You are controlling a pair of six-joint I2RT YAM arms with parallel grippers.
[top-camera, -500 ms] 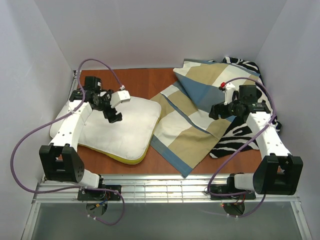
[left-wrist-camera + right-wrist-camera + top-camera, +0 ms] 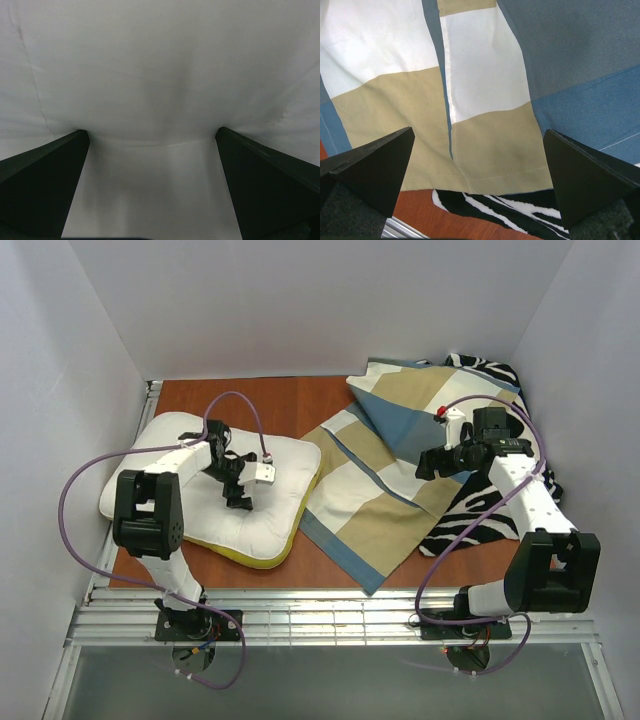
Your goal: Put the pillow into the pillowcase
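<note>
The white pillow [image 2: 275, 515] with a yellow lower edge lies at the left of the table. My left gripper [image 2: 238, 485] is on its middle. In the left wrist view the gripper [image 2: 151, 132] is open, both tips pressed into the white pillow fabric [image 2: 160, 75], which creases between them. The blue, tan and cream checked pillowcase [image 2: 370, 490] lies flat just right of the pillow. My right gripper [image 2: 430, 466] hovers open over its right part. In the right wrist view the gripper [image 2: 478, 131] is above the pillowcase's tan hem [image 2: 490, 150], holding nothing.
A black-and-white zebra-striped cloth [image 2: 480, 505] lies under the pillowcase's right side and shows in the right wrist view [image 2: 495, 207]. White walls enclose the back and both sides. The metal rail [image 2: 330, 615] runs along the near edge. Purple cables loop from both arms.
My left arm has swung onto the pillow: its gripper moved right and nearer, from above the pillow down onto its middle. My right gripper shifted only slightly.
</note>
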